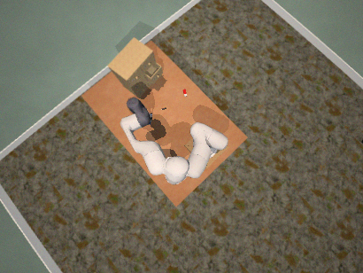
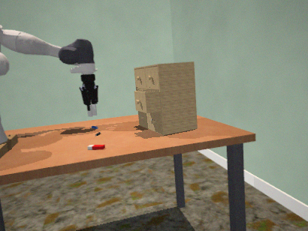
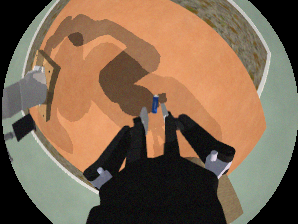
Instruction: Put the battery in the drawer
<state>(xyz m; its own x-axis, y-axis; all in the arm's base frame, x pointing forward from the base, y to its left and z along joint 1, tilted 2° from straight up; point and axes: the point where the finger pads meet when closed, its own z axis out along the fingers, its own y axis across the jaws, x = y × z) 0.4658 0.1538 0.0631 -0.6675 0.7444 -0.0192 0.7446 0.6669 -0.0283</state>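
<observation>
The small wooden chest (image 1: 137, 66) stands at the far end of the table, and it also shows in the side view (image 2: 167, 97). One of its drawers (image 1: 152, 69) sticks out a little at the front; the marks on the drawers are too small to read. A small blue cylinder, which I take for the AA battery (image 2: 94, 127), lies on the table top. My gripper (image 2: 92, 110) hangs well above it, pointing down, fingers narrowly open and empty. In the wrist view the blue battery (image 3: 154, 103) lies just beyond my fingertips. From above, my wrist (image 1: 141, 111) hides it.
A red and white item (image 2: 96, 147) lies nearer the table's front edge, and it also shows from above (image 1: 185, 92). A tiny dark item (image 2: 98, 133) lies close to the battery. The arm's base (image 1: 177, 170) stands at the other end of the table.
</observation>
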